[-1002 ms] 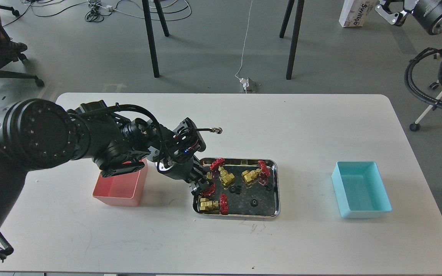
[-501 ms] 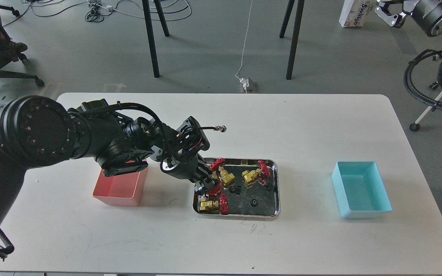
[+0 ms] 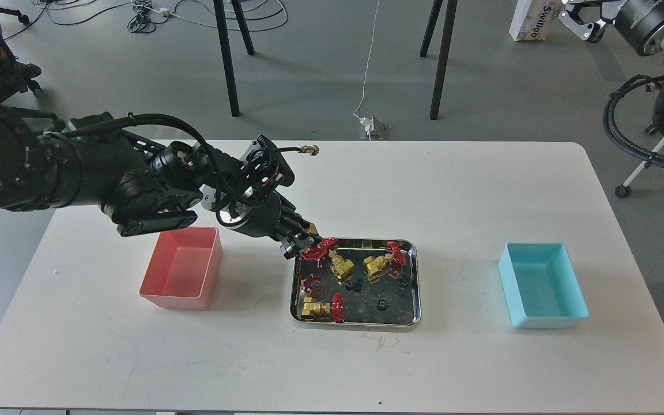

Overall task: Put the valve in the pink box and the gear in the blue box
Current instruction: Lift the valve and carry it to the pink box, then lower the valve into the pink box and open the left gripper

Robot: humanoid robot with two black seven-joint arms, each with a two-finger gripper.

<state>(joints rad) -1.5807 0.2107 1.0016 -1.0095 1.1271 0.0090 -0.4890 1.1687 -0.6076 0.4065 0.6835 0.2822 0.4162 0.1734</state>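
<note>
valve [image 3: 316, 251] looks dense, rigid brass; its red spoked handwheel gives purchase, and the left gripper [image 3: 302, 245] is clamped on it over the steel tray [image 3: 355, 321] mid-table.

left arm [image 3: 78, 173]: matte black, thick rounded joint housings, ring of small screws on the big one
cables: black loops along the forearm — one ends in a metal plug
wrist: silver ring, possibly red wiring inside
right arm [image 3: 655, 23]: black with silver band — mostly out of frame
</note>
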